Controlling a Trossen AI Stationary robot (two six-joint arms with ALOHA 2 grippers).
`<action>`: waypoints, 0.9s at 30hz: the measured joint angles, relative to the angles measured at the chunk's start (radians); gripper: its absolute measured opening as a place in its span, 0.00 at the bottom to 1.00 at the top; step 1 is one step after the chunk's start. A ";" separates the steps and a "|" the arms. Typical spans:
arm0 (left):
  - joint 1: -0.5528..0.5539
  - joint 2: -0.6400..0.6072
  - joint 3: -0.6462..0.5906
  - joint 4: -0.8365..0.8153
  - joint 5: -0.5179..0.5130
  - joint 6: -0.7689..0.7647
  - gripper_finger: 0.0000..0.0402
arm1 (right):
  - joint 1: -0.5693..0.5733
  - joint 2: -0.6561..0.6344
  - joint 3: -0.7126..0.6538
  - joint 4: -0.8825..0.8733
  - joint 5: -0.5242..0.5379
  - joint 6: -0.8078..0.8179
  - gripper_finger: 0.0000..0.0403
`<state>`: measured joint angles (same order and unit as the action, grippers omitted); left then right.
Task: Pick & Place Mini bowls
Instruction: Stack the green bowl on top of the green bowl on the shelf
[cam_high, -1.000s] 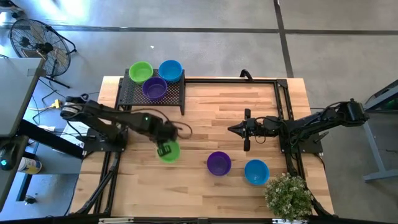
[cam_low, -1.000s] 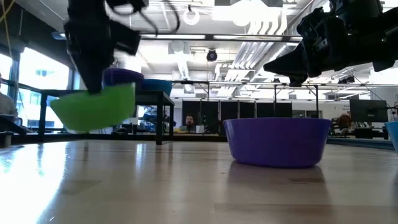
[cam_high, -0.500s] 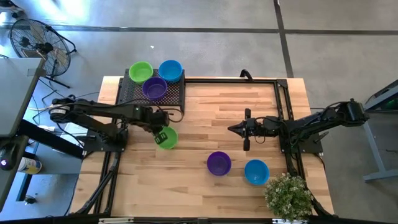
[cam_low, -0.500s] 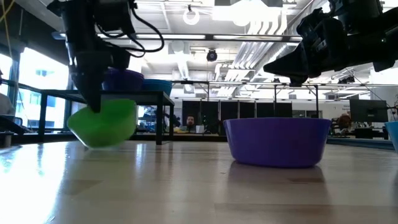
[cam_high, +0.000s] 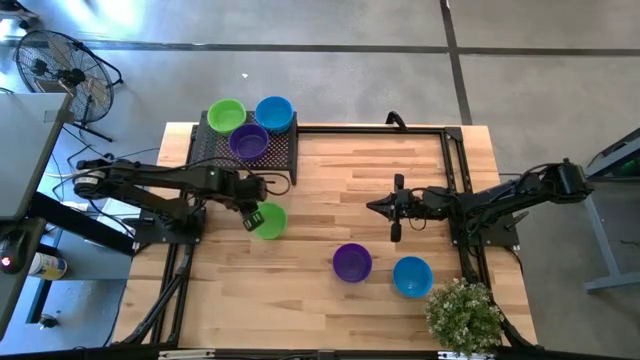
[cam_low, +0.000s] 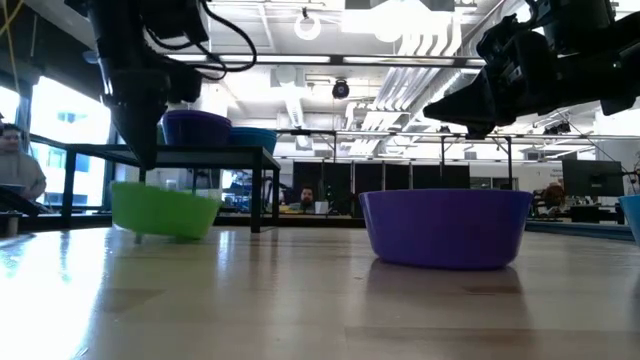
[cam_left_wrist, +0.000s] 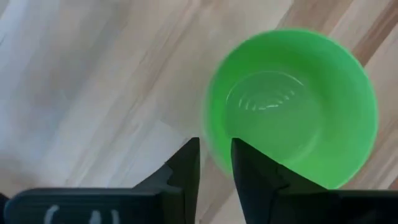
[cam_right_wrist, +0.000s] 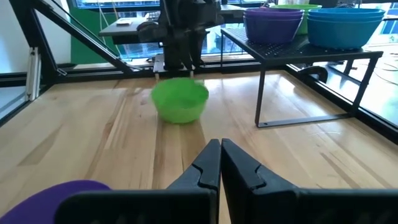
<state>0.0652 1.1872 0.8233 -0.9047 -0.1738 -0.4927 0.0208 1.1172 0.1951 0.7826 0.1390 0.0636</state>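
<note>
A pale wooden tabletop (cam_high: 340, 170) stands on a grey concrete floor, with a black floor fan (cam_high: 62, 68) off its left corner and a small potted plant (cam_high: 464, 312) at its near right edge. At the far left of the tabletop we see a black mesh rack (cam_high: 245, 152) carrying stacked mini bowls: lime green (cam_high: 227, 114), blue (cam_high: 274, 113) and purple (cam_high: 248, 143). Another green bowl (cam_high: 268, 221) sits upright on the wood just in front of the rack. The left pincer (cam_left_wrist: 214, 163) hovers over its rim, one finger inside the bowl and one outside, slightly spread; we cannot tell whether they touch the rim. A purple bowl (cam_high: 352, 263) and a blue bowl (cam_high: 412, 276) rest near each other toward the near right. The right pincer (cam_right_wrist: 220, 160) waits above mid-tabletop, fingers pressed together, holding nothing.
</note>
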 joint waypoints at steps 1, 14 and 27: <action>-0.001 -0.007 0.000 -0.001 0.000 -0.001 0.20 | 0.000 0.000 0.000 0.000 0.002 0.000 0.00; -0.152 0.046 -0.001 0.249 0.049 0.097 0.02 | 0.000 0.000 0.000 0.000 0.004 0.005 0.00; -0.183 0.247 -0.001 0.225 -0.023 0.128 0.00 | 0.000 0.000 0.000 -0.013 0.004 0.002 0.00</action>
<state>-0.1182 1.4342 0.8223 -0.6801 -0.1963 -0.3649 0.0208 1.1172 0.1951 0.7701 0.1432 0.0656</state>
